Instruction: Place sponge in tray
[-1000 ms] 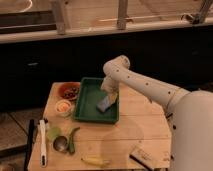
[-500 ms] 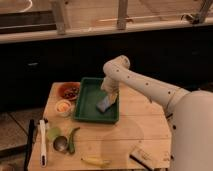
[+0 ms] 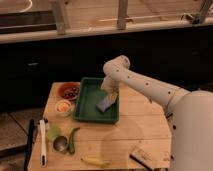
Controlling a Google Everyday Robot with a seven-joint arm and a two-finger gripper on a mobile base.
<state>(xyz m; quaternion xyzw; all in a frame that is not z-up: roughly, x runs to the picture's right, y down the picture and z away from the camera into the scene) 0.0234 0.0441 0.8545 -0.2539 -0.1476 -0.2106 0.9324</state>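
Observation:
The dark green tray (image 3: 89, 112) sits on the wooden table, left of centre. The sponge (image 3: 105, 104), light blue with a yellow edge, is tilted inside the tray near its right wall. My gripper (image 3: 109, 93) hangs over the tray's right side, just above the sponge and touching or almost touching its upper end. The white arm reaches in from the right.
A reddish bowl (image 3: 70, 91) and a small white bowl (image 3: 63, 107) stand left of the tray. A white utensil (image 3: 42, 142), a green vegetable (image 3: 73, 140), a metal cup (image 3: 60, 144) and a banana (image 3: 96, 161) lie at the front. A flat packet (image 3: 142, 156) lies at the front right.

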